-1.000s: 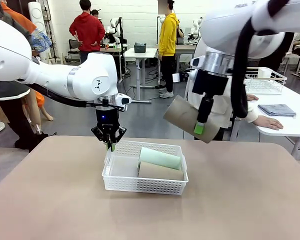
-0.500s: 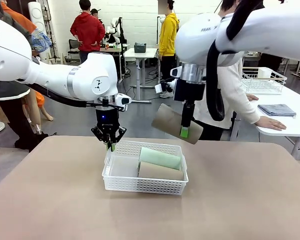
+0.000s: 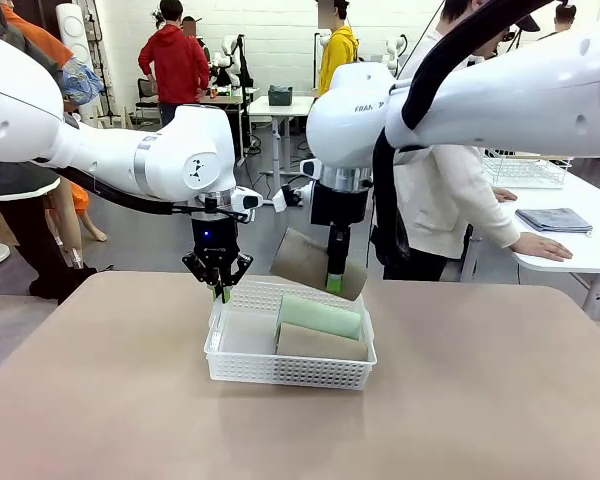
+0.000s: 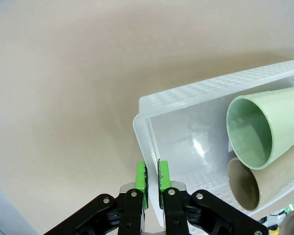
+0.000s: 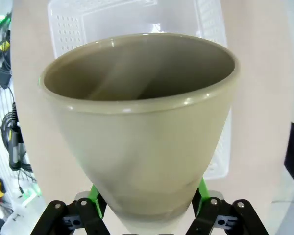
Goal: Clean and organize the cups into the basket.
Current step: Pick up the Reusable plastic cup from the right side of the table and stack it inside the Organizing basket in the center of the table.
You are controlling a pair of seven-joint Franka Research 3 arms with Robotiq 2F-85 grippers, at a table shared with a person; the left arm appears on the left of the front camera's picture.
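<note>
The white basket [image 3: 290, 348] sits on the tan table [image 3: 480, 400], a little left of the middle. 2 cups lie on their sides in its right half: a pale mint green cup [image 3: 320, 315] toward the far side and a tan-beige cup [image 3: 320, 343] just in front of it, the 2 touching along their length. In the left wrist view both mouths face the camera, the mint green one [image 4: 262, 126] above the tan one [image 4: 245, 185], and the rest of the basket floor [image 4: 186, 147] is bare.

The left gripper [image 3: 218, 291] hangs upright at the basket's far left corner with its green pads nearly closed; from the wrist camera [image 4: 152, 183] the basket rim appears to pass between or just behind the pads, though the angle makes contact hard to judge.

The right gripper [image 3: 335, 280] is clamped on a third cup, tan-beige [image 3: 315, 262], carried tilted nearly on its side above the basket's far edge. The right wrist view looks straight into that cup's open mouth [image 5: 137, 98], with the green pads [image 5: 94, 196] against its narrow base and the basket [image 5: 68, 24] below.

Behind the table a person in a white top rests a hand [image 3: 535, 243] on a neighbouring table.
</note>
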